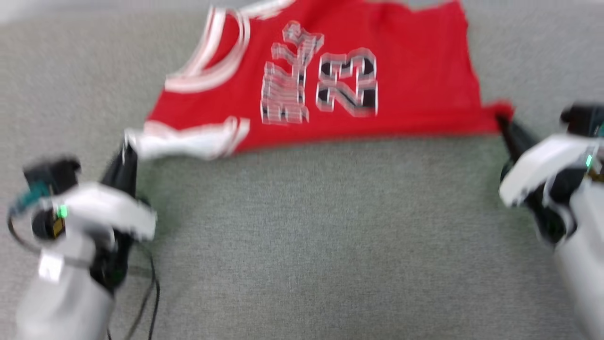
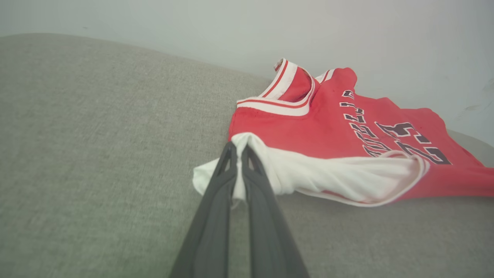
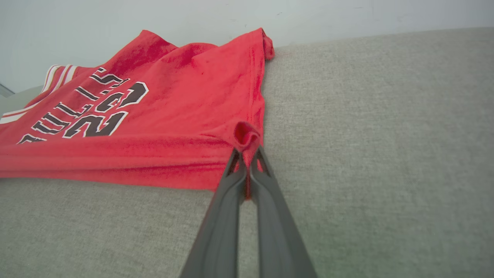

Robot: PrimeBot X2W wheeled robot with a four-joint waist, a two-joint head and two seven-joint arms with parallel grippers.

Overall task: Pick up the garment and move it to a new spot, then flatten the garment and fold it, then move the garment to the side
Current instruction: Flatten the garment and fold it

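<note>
At the left, your left hand (image 1: pixel 128 150) is closed tight on the white sleeve of the garment (image 1: pixel 415 80). In the left wrist view its two dark fingers (image 2: pixel 216 208) meet at the tips, with a fold of white cloth pinched between them. From there the garment stretches to the right over the grey fabric surface (image 1: pixel 302 226), and its near edge runs almost straight between your two hands. At the right, your right hand (image 1: pixel 504 122) is closed as well, on the red hem corner. In the right wrist view this corner bunches into a small loop just above the fingertips.

The head view is blurred, so the letters beside the 23 are hard to read there, and the picture's upper edge cuts off the top of the garment. I cannot tell if the near edge is lifted off the surface.

The cloth is a soft red knit with red-and-white striped trim, and the print is black with a white outline. The surface is a coarse grey weave. The fingers are long, matte and tapering.
</note>
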